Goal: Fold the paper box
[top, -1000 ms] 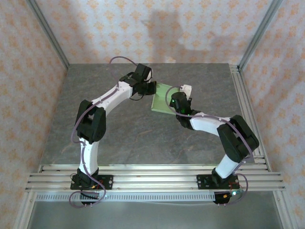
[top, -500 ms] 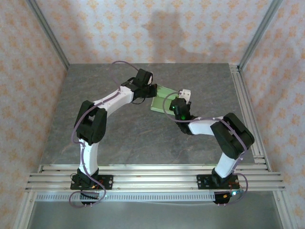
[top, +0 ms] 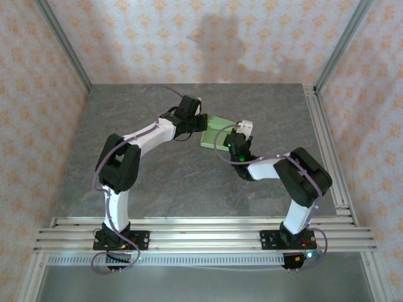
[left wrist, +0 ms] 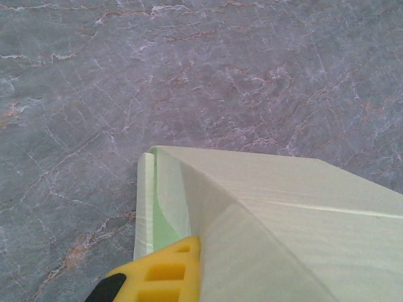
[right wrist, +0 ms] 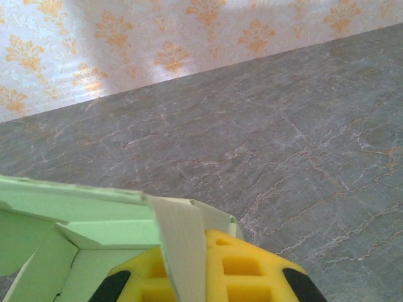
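The left hand [top: 203, 122] is clenched on the paper box [top: 215, 132] edge; the right hand [top: 242, 129] is clenched on one flap. The box sits between both hands, over the grey bench [top: 157, 182].

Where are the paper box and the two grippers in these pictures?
paper box [left wrist: 283, 214], left wrist view, broad panel.
left gripper [top: 201, 122], top external view, fingertips.
right gripper [top: 235, 134], top external view, fingertips.

The left pincer [top: 203, 121] and right pincer [top: 232, 133] each grip a side of the paper box [top: 214, 132].
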